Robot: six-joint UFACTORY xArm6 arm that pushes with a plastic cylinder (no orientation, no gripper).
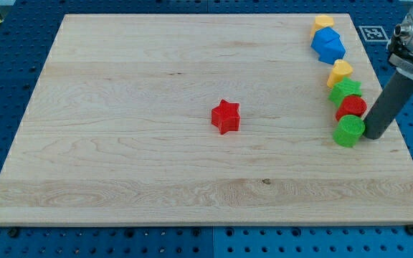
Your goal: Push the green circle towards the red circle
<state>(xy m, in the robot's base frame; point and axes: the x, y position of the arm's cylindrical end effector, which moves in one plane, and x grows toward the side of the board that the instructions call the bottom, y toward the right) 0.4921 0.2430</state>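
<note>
The green circle (348, 132) lies near the board's right edge, touching the red circle (351, 107) just above it. My tip (373, 136) stands right beside the green circle on its right, touching or nearly touching it. A green star (345, 90) sits just above the red circle, touching it.
A yellow block (340, 72) lies above the green star. A blue block (328, 45) and a yellow block (324, 22) sit at the view's top right. A red star (226, 116) lies mid-board. The wooden board (120, 143) ends just right of my tip.
</note>
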